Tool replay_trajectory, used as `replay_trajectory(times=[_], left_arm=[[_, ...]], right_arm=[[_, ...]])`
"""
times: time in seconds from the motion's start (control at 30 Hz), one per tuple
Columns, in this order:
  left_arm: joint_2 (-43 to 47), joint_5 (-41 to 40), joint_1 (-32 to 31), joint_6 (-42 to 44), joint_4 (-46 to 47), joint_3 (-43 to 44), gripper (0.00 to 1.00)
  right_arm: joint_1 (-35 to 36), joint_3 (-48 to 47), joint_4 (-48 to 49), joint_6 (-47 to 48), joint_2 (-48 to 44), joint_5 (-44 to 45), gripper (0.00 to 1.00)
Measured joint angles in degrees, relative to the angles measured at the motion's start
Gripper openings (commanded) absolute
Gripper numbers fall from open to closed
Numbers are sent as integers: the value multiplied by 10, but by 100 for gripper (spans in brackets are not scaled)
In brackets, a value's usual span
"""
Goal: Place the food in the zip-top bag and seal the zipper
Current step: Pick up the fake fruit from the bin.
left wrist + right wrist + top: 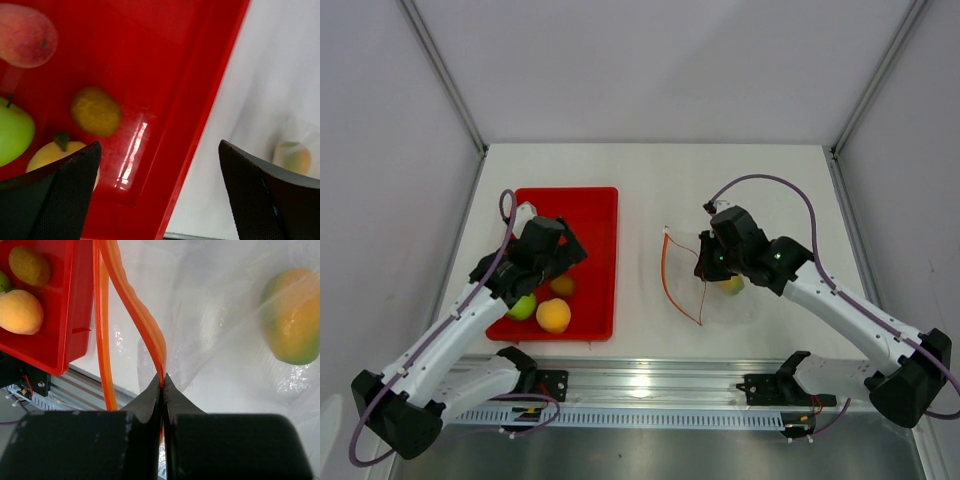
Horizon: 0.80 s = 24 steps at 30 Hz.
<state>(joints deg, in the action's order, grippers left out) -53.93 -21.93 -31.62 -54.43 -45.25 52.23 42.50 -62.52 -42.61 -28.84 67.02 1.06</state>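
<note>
The food lies mostly in the red tray (595, 215): a green apple (523, 306), an orange ball (553, 315) and a small brown fruit (562, 286). A peach-pink fruit (25, 35) shows in the left wrist view. My left gripper (159, 150) hangs open above the tray with nothing between its fingers. The clear zip-top bag (728, 300) lies right of the tray with a yellow-green fruit (292, 315) inside. The orange zipper (135, 305) gapes apart, and my right gripper (163, 377) is shut on one strip of it.
A metal rail (650, 385) runs along the near table edge, holding both arm bases. White enclosure walls stand left, right and behind. Bare white tabletop (650, 170) stretches behind the tray and bag.
</note>
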Motion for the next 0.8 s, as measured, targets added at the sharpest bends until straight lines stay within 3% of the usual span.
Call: replay_trajectory(times=[0.2,0.37,0.57,0.8], left_arm=[[-50,7,75,-28,-51,22,100],[-160,14,118,-66,-130,102,99],[-293,38,132,-74,-171,158,99],[-310,48,137,-94,-176,146,99]], right_arm=[[0,2,0,2,-2,0,0],[0,2,-1,2,-4,2,0],[0,8,-3,3,-8,6,0],[0,8,-4,4,-13,17,0]])
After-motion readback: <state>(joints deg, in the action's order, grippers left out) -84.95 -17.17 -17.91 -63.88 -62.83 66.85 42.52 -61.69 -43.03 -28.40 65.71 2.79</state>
